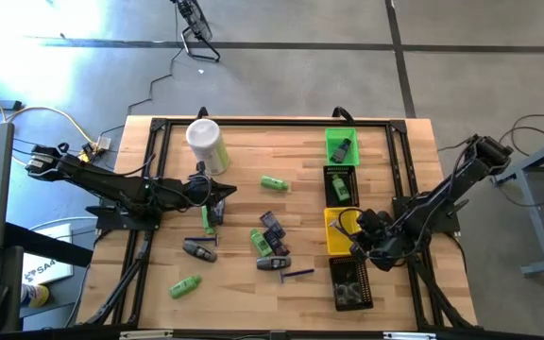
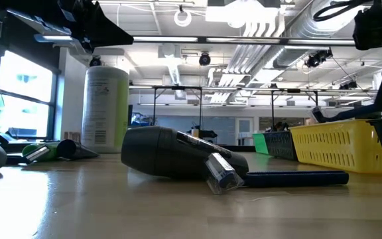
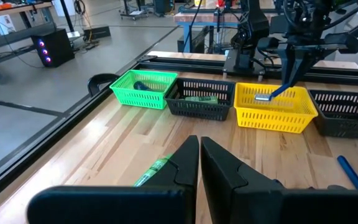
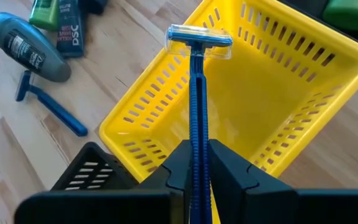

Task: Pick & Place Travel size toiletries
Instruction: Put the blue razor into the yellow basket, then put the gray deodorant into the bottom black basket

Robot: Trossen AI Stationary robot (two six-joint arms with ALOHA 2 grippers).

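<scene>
Razor (image 4: pixel 196 93) clamped in right gripper (image 4: pixel 196 163) over yellow bin (image 4: pixel 278 93); left gripper (image 3: pixel 199 163) apparently closed empty.

The yellow bin (image 1: pixel 340 232) is the landmark. Directly above its open top the way is taken: the right gripper (image 4: pixel 197 163) hangs there, clamped on a blue razor (image 4: pixel 196 93). Black bins (image 1: pixel 341 185) butt against two of its ends, closing those approaches. On its side toward the table's middle, bare wood gives passage, then a scatter of toiletries (image 1: pixel 270 244) and a second razor (image 1: pixel 297 274) blocks it. The canister (image 1: pixel 207 144) stands well away.
</scene>
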